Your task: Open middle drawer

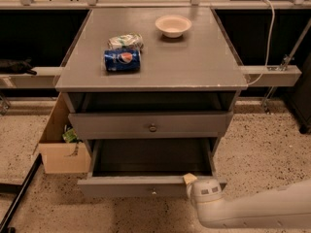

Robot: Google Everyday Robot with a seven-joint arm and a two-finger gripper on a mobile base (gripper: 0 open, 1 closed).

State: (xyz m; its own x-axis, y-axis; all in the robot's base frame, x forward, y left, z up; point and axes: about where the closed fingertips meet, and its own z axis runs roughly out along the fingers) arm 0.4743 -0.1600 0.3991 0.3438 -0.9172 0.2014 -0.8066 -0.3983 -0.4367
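Observation:
The grey cabinet has the middle drawer pulled well out, its dark inside showing and its small round knob at the centre of the front. The taller top drawer front with its knob sits above it, a little out from under the top. The lowest drawer is hidden beneath. My gripper, on the end of a white arm coming in from the lower right, is at the right end of the middle drawer's front edge.
On the cabinet top lie a blue Pepsi can, a crumpled packet and a white bowl. A cardboard box stands on the floor to the cabinet's left. A black bar lies lower left.

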